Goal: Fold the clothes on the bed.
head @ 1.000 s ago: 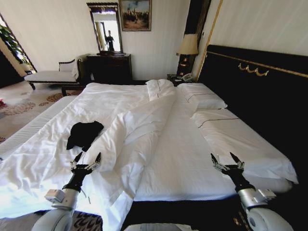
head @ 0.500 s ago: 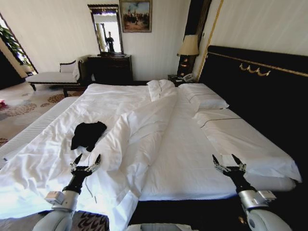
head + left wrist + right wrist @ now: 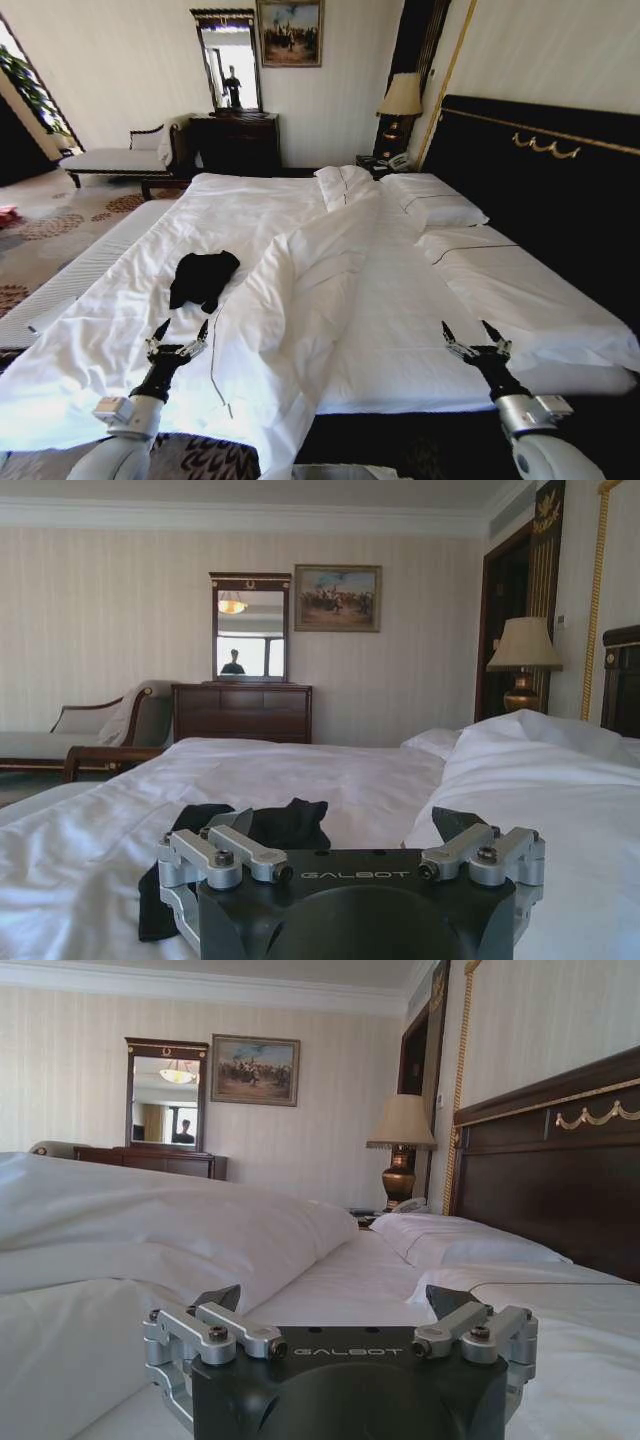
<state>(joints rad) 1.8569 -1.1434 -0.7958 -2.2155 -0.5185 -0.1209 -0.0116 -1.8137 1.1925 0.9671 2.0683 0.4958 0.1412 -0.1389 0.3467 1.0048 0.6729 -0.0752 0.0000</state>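
You are looking down at the big bed (image 3: 420,300) from one of its long sides. It has a white duvet (image 3: 300,290) bunched into a long ridge down the middle, and white pillows (image 3: 435,205) by the dark headboard (image 3: 540,190).

The black T-shirt (image 3: 203,277) lies crumpled in a small heap on the left side of the bed, on the flat white cover. It is not folded. Nothing is touching it.

Your left gripper (image 3: 180,332) hangs over the near edge of the bed, close to the shirt but apart from it. Its two fingers are spread wide and hold nothing. In the left wrist view you see the same gripper (image 3: 345,830) with the T-shirt (image 3: 285,825) lying just past it on the cover.

Your right gripper (image 3: 475,335) hangs over the near edge on the right side of the bed, well apart from the shirt. Its fingers are spread wide too, with nothing between them. In the right wrist view this gripper (image 3: 335,1305) points across the bed, with the duvet ridge (image 3: 150,1225) on one side and the pillows (image 3: 465,1240) and headboard (image 3: 560,1170) on the other.

A lamp (image 3: 401,100) stands beside the headboard, and a mirror (image 3: 228,65) hangs over a dark dresser (image 3: 235,140) at the far wall.
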